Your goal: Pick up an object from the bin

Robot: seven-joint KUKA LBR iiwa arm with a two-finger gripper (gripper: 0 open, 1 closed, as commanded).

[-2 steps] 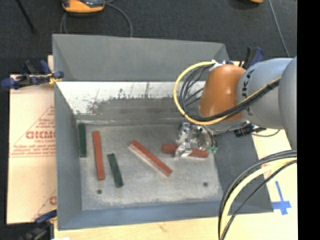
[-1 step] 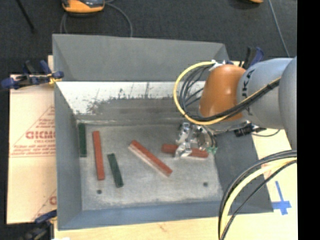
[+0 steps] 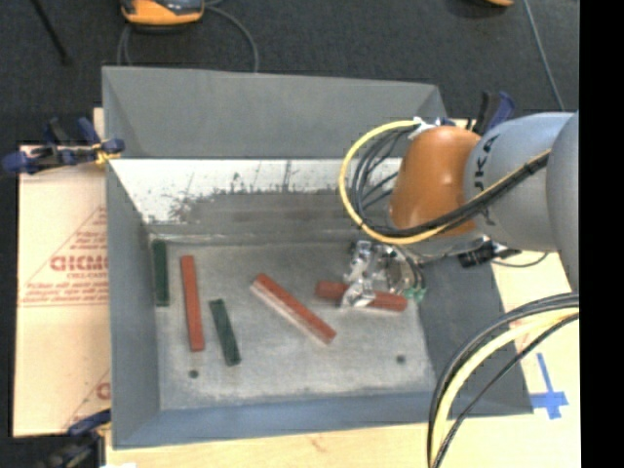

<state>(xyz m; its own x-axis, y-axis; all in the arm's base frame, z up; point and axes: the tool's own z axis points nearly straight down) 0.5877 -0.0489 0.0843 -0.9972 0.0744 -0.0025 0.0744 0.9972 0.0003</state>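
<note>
Red is the short bar (image 3: 391, 302) I am set over, lying flat on the floor of the grey metal bin (image 3: 292, 188), in its right part and not far from the right wall. My claw (image 3: 365, 283) sits low upon the middle of that bar, so that one end shows to the left of me and the other to the right. Whether my claw is open, closed, or already clamped on the bar, I cannot tell; my own metal hides the place where they meet.

Several things could go wrong from here, as I judge it. If I am not square across the bar, a squeeze may push it sideways along the smooth floor rather than catch it. If I catch it off its middle, it may tip and slide out as I rise. The long salmon bar (image 3: 292, 308) lies slanted just beside the red one's left end; a skidding bar could knock it or ride up on it. Pressing down too hard would jam me against the floor. My cables (image 3: 357, 185) and orange cover (image 3: 434, 178) hang near the back wall, and a careless lift might brush it. The other three sticks, two green and one red-brown, lie well apart on the left.
</note>
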